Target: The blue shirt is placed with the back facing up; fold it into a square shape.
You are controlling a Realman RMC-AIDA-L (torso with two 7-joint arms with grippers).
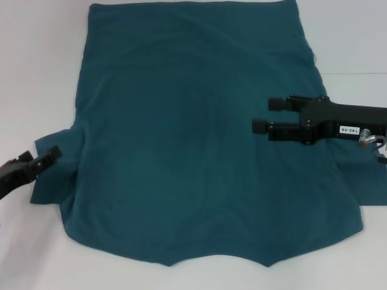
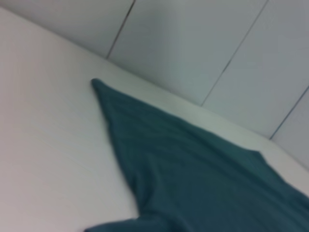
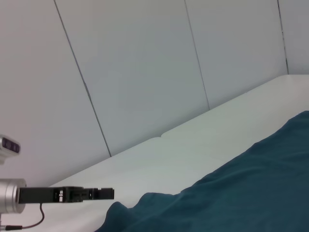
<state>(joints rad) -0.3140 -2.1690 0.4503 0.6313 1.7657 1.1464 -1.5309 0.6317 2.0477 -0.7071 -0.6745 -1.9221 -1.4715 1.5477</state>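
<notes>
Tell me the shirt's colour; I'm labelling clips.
Plain dark teal-blue shirt, no print showing; clearest in the head view.

A: Where can a gripper pass?
B: Along the bare counter [image 1: 36,72] left of the shirt [image 1: 181,151], and on the strip at its far right.
A: Anything in the way?
B: The right gripper [image 1: 261,115] hangs over the shirt's right half. The left gripper [image 1: 51,155] sits at the left sleeve.

White tabletop [image 1: 36,72], pale panelled wall [image 3: 145,72] with thin dark seams behind
</notes>
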